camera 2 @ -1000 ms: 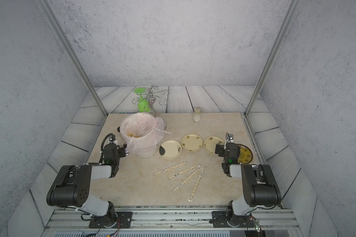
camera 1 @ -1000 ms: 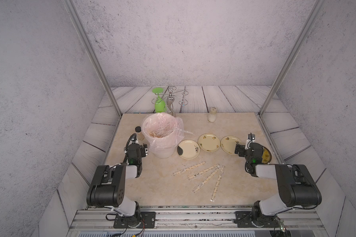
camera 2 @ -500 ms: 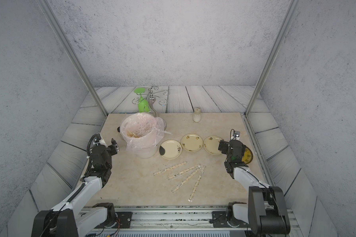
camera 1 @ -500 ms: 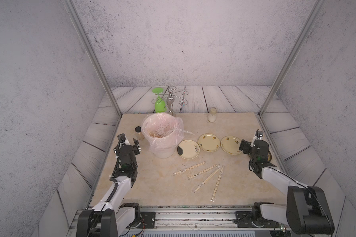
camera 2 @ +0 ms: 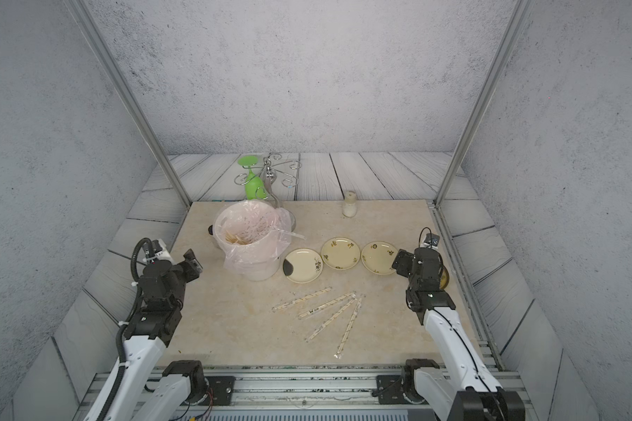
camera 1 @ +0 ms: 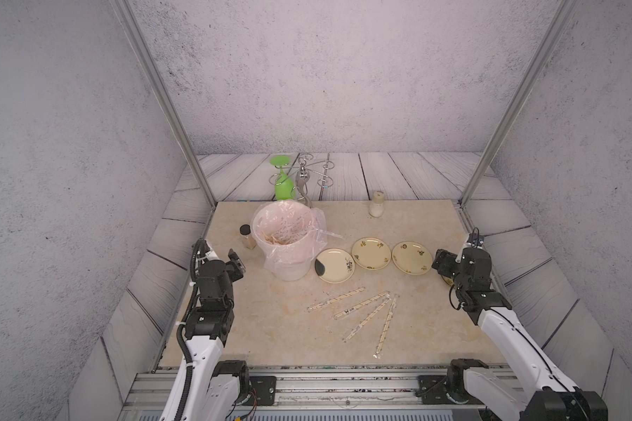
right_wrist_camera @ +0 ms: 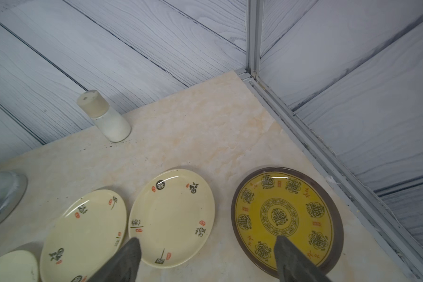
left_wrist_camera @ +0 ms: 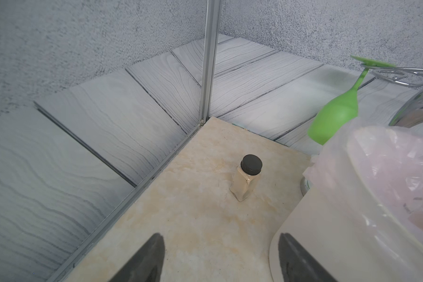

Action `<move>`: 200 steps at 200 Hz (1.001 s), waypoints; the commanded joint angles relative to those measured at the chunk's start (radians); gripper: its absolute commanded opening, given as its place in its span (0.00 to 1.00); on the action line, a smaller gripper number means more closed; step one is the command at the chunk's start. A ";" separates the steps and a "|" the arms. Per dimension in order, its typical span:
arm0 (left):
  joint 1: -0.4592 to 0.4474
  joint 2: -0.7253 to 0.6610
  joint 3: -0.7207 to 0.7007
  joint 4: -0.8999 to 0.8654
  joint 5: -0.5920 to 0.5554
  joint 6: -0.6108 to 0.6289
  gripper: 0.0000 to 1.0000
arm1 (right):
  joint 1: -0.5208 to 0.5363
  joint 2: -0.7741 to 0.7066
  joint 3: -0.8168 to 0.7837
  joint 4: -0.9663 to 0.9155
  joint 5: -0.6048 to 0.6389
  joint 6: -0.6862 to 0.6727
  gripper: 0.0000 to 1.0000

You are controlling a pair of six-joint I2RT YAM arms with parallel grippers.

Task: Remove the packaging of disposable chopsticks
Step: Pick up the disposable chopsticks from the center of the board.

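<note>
In both top views: four sleeves (camera 1: 336, 299) of chopsticks (camera 1: 366, 319), three cream plates (camera 1: 371, 253); left gripper (left_wrist_camera: 220, 235), right gripper (right_wrist_camera: 206, 239) spread, empty.

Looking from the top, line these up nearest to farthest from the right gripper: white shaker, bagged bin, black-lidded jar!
From the right gripper:
1. White shaker, at the back.
2. Bagged bin, middle-left.
3. Black-lidded jar, far left, past the bin.

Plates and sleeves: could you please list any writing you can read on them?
Cream plates: black brush characters, red seals; too stylised to read.
Yellow plate: ornamental signs, red characters; unreadable.
Sleeves: black print, too small to read.
</note>
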 commanded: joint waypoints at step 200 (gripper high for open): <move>-0.093 0.093 0.670 -0.680 0.462 0.175 0.64 | 0.057 -0.241 0.273 -0.801 -0.552 0.103 0.78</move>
